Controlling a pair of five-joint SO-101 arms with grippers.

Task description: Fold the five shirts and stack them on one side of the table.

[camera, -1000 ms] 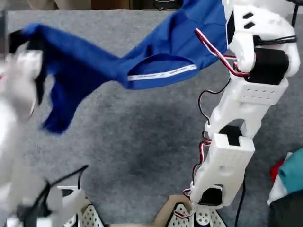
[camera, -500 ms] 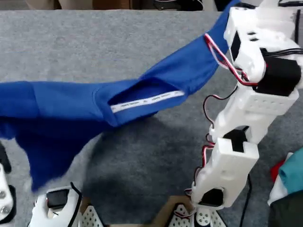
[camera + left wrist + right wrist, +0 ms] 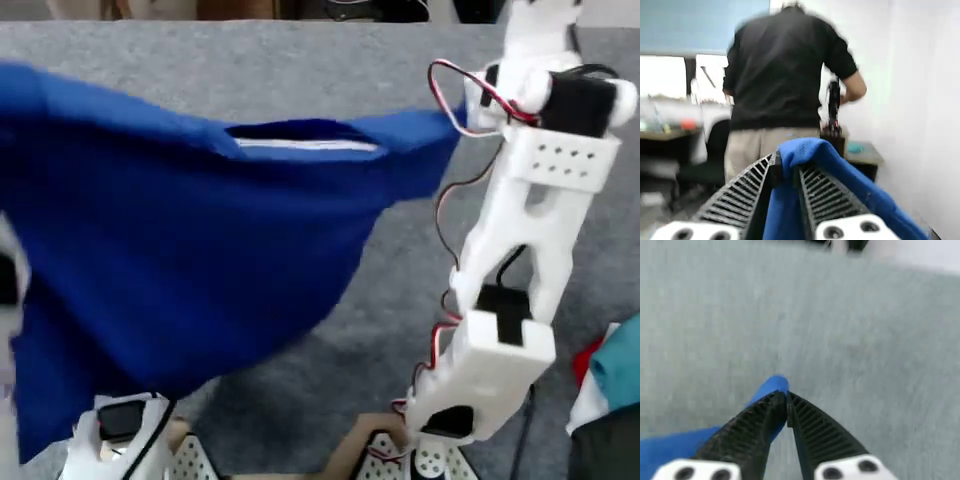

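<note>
The blue shirt (image 3: 200, 250) hangs spread in the air above the grey counter (image 3: 300, 60), stretched between the two arms. Its collar (image 3: 300, 140), with a white strip inside, faces up near the top edge of the cloth, and the body drapes down toward the near side, hiding much of the counter's left half.

The left pincer (image 3: 786, 162) is clamped on a bunched fold of the shirt (image 3: 810, 150); cloth bulges out past its tips and trails down over one finger.

The right pincer (image 3: 786, 399) is closed tight on a small corner of the shirt (image 3: 774, 385), with the counter (image 3: 865, 315) well below it. In the high view the white right arm (image 3: 520, 250) rises from its base at the near edge and meets the shirt's right corner at the far right.

A pile (image 3: 612, 375) of teal, red, white and dark cloth lies at the counter's right edge, apart from the blue shirt.
</note>
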